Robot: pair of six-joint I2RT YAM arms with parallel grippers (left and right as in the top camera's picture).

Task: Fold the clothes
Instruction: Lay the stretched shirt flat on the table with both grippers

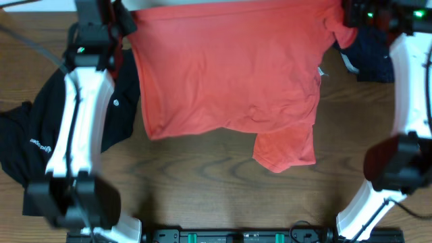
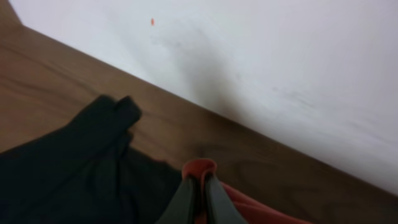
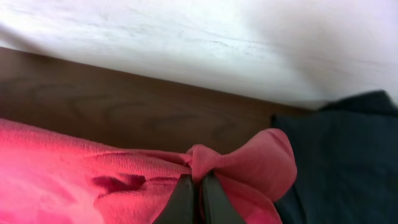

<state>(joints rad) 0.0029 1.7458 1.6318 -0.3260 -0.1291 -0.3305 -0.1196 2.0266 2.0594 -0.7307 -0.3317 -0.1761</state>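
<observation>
A red-orange T-shirt hangs plain side showing, held up above the far half of the table, one sleeve hanging toward the front. My left gripper is shut on a fold of the shirt's red cloth at its far left corner. At the far right corner my right gripper is shut on a bunched knot of the same shirt. A black top with small white logos lies at the left, partly under my left arm. No lettering shows on the shirt.
A dark navy garment lies at the far right beside the shirt. The black top reaches close to my left fingers. A white wall rises just past the wooden table's far edge.
</observation>
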